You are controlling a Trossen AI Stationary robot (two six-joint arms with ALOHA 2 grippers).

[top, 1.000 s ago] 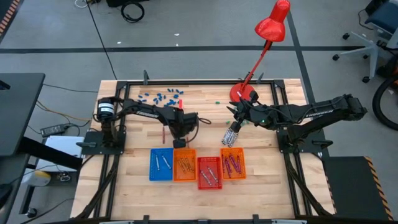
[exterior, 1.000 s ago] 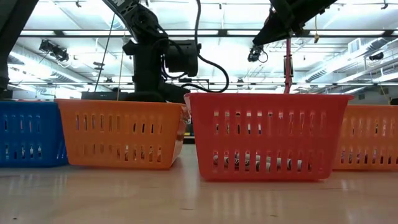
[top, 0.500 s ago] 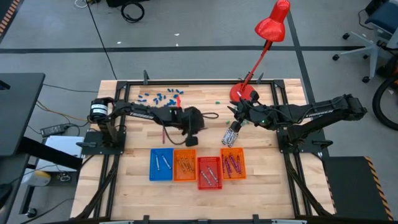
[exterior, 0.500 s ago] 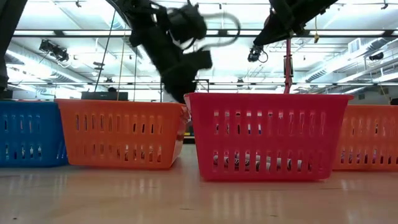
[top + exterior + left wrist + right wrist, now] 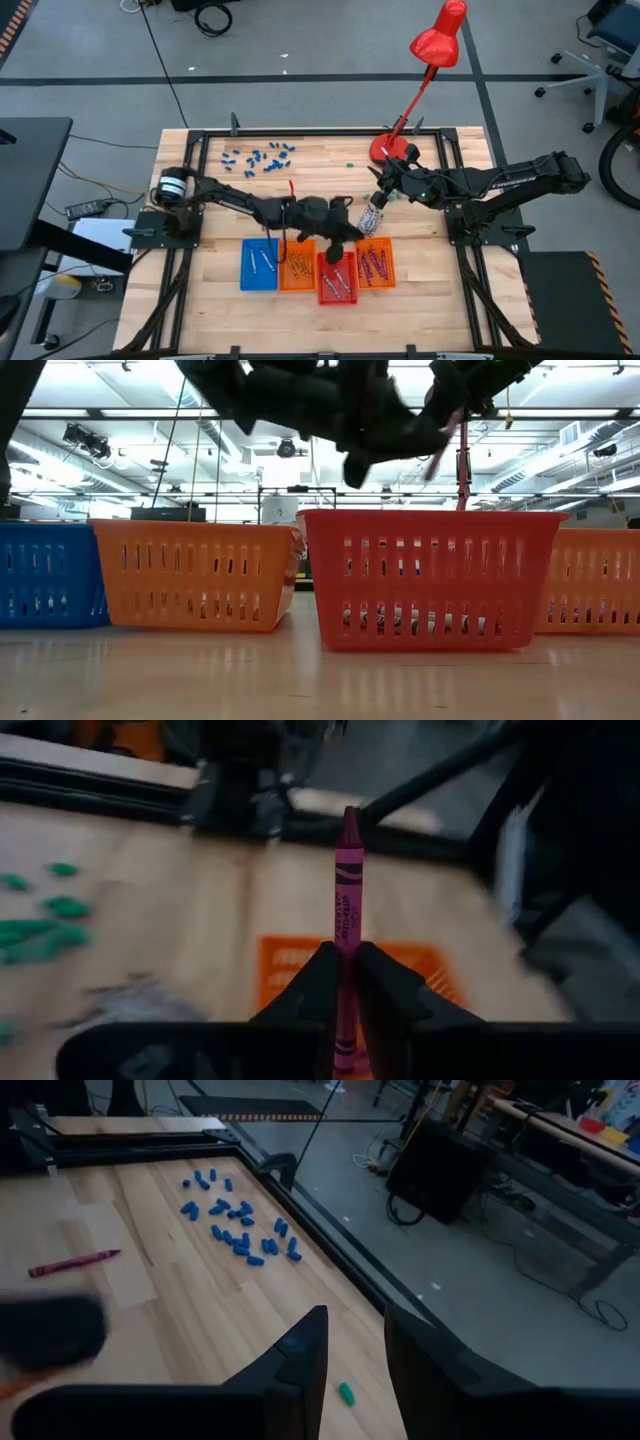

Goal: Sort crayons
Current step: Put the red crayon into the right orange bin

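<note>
Gripping magenta crayon (image 5: 346,890), left gripper (image 5: 344,982) above red basket (image 5: 337,276) rim

A red desk lamp (image 5: 437,38) stands at the tabletop's (image 5: 330,195) far edge. Left of the lamp's base, stubby blue bits (image 5: 258,157) lie scattered; a green bit (image 5: 350,165) lies near it.
</note>
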